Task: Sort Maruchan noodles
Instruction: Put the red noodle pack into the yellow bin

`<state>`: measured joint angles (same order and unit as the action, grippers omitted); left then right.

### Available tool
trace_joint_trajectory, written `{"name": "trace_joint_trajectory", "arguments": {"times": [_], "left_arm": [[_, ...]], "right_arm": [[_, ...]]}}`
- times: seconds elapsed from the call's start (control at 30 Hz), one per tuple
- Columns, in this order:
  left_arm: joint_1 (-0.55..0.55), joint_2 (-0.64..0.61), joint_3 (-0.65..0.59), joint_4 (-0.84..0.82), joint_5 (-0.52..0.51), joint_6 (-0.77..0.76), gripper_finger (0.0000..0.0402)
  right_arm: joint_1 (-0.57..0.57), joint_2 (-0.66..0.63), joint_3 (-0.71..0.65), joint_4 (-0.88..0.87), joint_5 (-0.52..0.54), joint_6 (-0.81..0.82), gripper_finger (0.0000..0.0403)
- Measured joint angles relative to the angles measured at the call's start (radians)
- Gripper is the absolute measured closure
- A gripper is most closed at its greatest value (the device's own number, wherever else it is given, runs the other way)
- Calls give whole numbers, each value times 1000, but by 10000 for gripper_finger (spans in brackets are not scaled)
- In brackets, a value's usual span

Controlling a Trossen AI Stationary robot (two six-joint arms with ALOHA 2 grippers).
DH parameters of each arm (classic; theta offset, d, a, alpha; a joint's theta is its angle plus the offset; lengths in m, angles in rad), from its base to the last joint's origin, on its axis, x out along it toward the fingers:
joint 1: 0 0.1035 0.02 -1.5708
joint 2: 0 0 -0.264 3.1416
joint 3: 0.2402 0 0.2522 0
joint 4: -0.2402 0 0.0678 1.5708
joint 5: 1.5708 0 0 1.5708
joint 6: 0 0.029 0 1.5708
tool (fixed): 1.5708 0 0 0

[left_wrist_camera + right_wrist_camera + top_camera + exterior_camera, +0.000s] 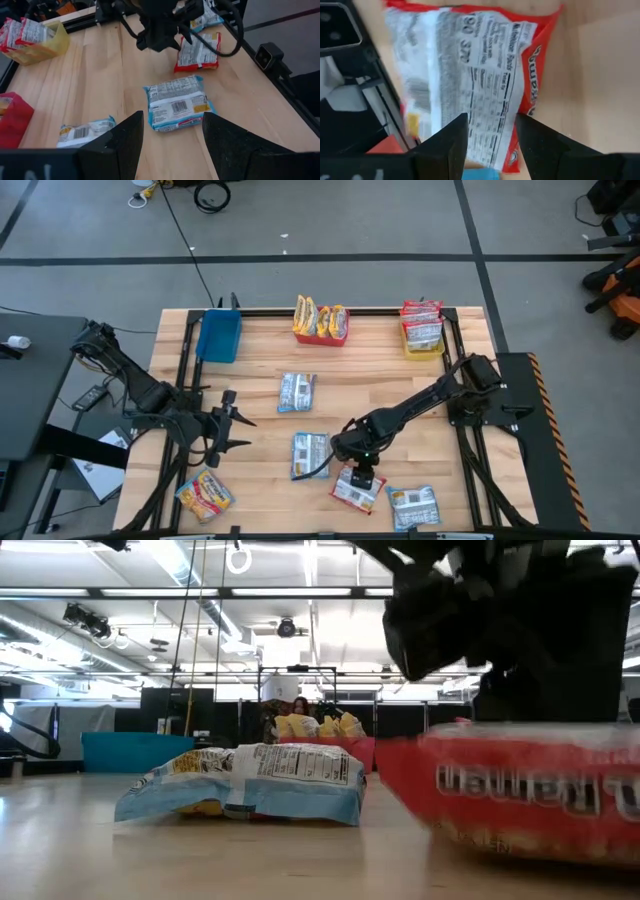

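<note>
Several Maruchan noodle packets lie flat on the wooden table (255,370). Two are blue (297,392) (310,454), a third blue one (413,507) lies at the near right, a yellow-orange one (205,494) at the near left, and a red-and-white one (358,488) is a little off the table near the front. My right gripper (491,122) points steeply down over the red packet (470,65). My left gripper (172,120) hangs open above the table's left part, aimed at the nearer blue packet (177,102), touching nothing. My right gripper comes at the red packet's printed back face (490,95) from above, slanting down, with its fingers (445,145) at the packet's middle. I cannot tell whether they touch it. The packet is tilted, a little off the table.
Three bins stand along the far edge: a blue one (218,335), a red one (322,332) with yellow packets in it, and a yellow one (424,348) with red packets in it. A black frame rail (470,430) runs along the table's sides.
</note>
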<state>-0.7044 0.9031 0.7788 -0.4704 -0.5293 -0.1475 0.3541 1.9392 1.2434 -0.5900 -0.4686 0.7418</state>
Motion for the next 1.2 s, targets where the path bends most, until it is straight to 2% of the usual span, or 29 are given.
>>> {"name": "trace_joint_trajectory", "arguments": {"times": [0.3, 0.47, 0.63, 0.93, 1.2], "left_arm": [[0, 0, 0, -16, 0, -3, 194], [0, 0, 0, -14, 0, -2, 194], [0, 0, 0, -15, 0, -5, 194], [0, 0, 0, -14, 0, -6, 194], [0, 0, 0, -14, 0, -20, 194]], "right_arm": [[4, -2, -27, 12, 31, 40, 231], [16, -2, 15, -76, 67, 21, 227], [41, -3, 28, -164, 137, 44, 197], [50, -3, 28, -52, 142, 36, 109], [35, 19, 0, 8, 131, 38, 100]]}}
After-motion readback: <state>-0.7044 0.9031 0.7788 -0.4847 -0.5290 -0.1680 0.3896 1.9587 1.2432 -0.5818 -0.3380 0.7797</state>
